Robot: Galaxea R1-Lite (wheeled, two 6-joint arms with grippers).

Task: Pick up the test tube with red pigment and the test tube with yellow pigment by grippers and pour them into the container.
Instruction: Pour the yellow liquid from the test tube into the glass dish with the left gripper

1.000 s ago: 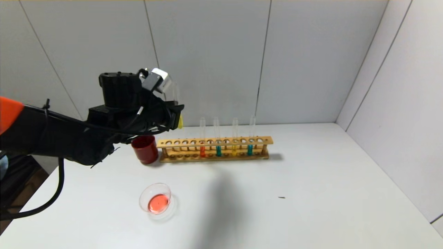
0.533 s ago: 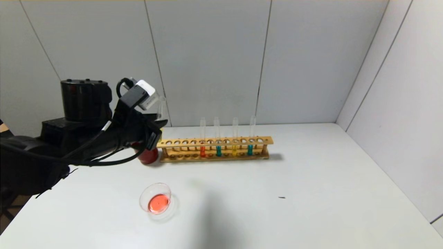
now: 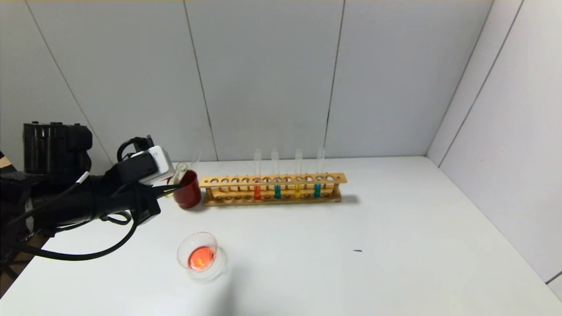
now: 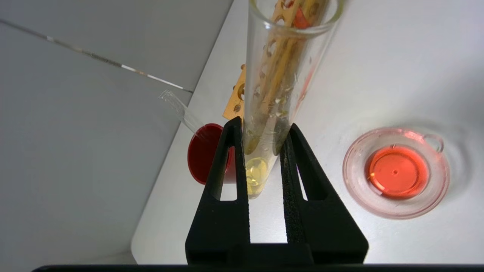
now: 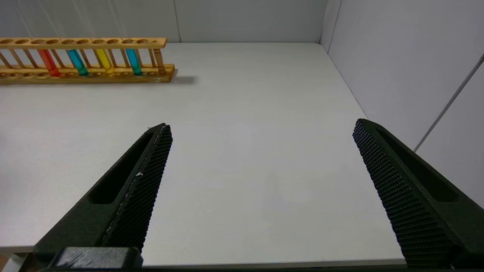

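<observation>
Left tool point(image 4: 261, 136) clamped on the nearly drained yellow-pigment tube point(image 4: 280, 75) beside the red cup point(image 3: 188, 189); loosening early risks breakage on the surface point(image 3: 351, 228).

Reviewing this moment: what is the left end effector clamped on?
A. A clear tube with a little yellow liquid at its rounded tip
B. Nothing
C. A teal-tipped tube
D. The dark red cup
A. In the left wrist view the left end effector is closed on the test tube with yellow pigment, yellow liquid pooled at its rounded tip.
</observation>
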